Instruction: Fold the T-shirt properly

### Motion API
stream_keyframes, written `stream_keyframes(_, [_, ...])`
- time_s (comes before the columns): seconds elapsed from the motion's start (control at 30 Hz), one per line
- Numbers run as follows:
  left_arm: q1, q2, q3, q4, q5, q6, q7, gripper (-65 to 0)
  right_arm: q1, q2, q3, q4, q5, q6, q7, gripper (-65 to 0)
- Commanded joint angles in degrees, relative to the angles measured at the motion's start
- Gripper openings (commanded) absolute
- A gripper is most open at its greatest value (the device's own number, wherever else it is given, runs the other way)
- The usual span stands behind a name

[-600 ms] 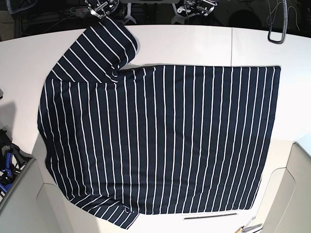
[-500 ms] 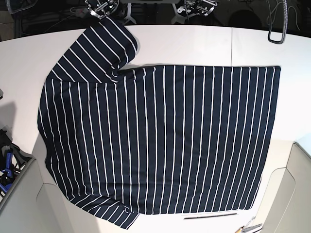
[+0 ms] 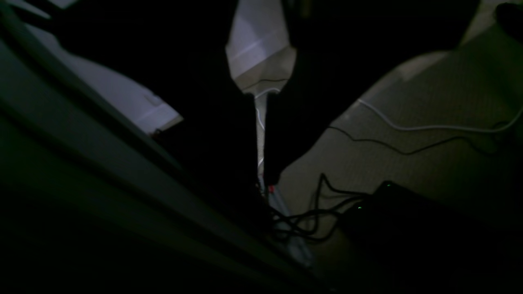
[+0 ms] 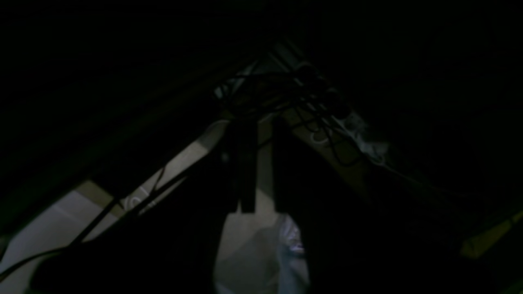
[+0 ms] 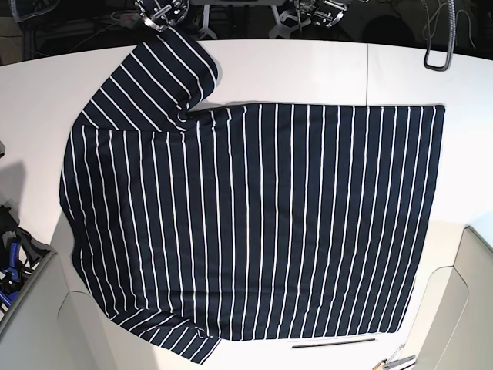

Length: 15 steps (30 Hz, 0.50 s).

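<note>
The T-shirt (image 5: 254, 223), dark navy with thin white stripes, lies spread flat on the white table (image 5: 308, 69) in the base view. One sleeve (image 5: 154, 85) points to the far left; the other (image 5: 173, 339) lies at the near left. Both arms are drawn back beyond the table's far edge, apart from the shirt. My left gripper (image 5: 312, 11) holds nothing; in its dark wrist view its tips (image 3: 262, 179) stand together. My right gripper (image 5: 162, 14) holds nothing; its wrist view (image 4: 263, 122) is too dark to judge the gap.
A grey bin with blue tools (image 5: 9, 270) stands at the near left, and a pale bin (image 5: 462, 301) at the near right. A thin dark strip (image 5: 335, 344) lies below the shirt. A grey cable (image 5: 439, 46) hangs at the far right. Floor cables (image 3: 310, 216) show below.
</note>
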Motion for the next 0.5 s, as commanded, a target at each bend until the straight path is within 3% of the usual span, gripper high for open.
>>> stream_keyframes(0.0, [0.2, 0.09, 0.07, 0.31, -0.15, -3.02, -0.15, -60.8, -0.17, 0.15, -0.11, 0.48, 0.24, 0.55, 0.44, -59.1])
stream_keyframes(0.13, [0.39, -1.03, 0.07, 0.33, -0.15, -6.03, -0.13, -60.8, -0.35, 0.55, -0.11, 0.48, 0.22, 0.52, 0.44, -59.1])
stream_keyframes(0.47, [6.36, -5.03, 0.07, 6.84, 0.0, -6.23, -0.17, -60.9, -2.12, 2.4, -0.11, 0.85, 0.24, 1.9, 0.46, -59.1])
